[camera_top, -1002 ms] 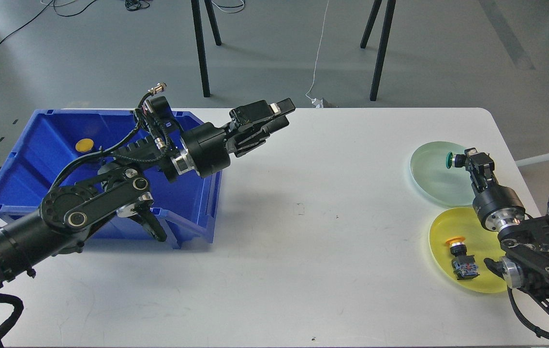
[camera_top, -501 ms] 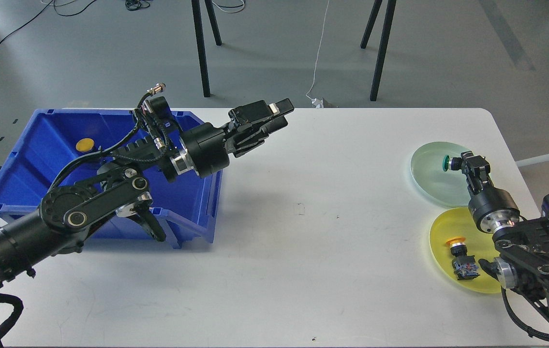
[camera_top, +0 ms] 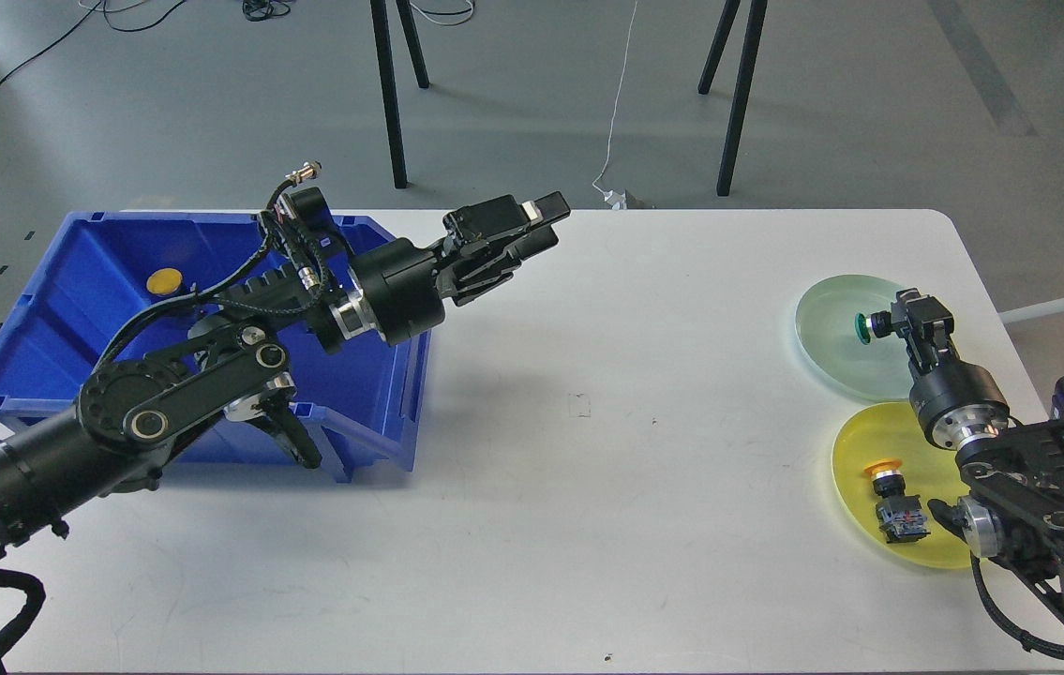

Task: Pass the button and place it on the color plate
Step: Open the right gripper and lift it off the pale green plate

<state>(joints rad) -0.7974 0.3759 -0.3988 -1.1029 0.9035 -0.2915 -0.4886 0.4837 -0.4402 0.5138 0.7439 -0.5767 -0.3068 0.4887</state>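
My right gripper (camera_top: 899,319) is shut on a green-capped button (camera_top: 861,325) and holds it low over the pale green plate (camera_top: 831,347) at the table's right edge. I cannot tell whether the button touches the plate. A yellow plate (camera_top: 860,441) just in front of it holds a yellow-capped button (camera_top: 892,495) lying on its side. My left gripper (camera_top: 536,225) is open and empty, raised above the table just right of the blue bin (camera_top: 44,328). Another yellow button (camera_top: 163,280) lies inside the bin.
The white table (camera_top: 588,469) spans the view between the bin on the left and the two plates on the right. Black stand legs (camera_top: 391,94) rise from the floor behind the table's far edge. My left arm crosses over the bin.
My right gripper has moved the green button down and slightly left over the green plate. The left arm has not moved.
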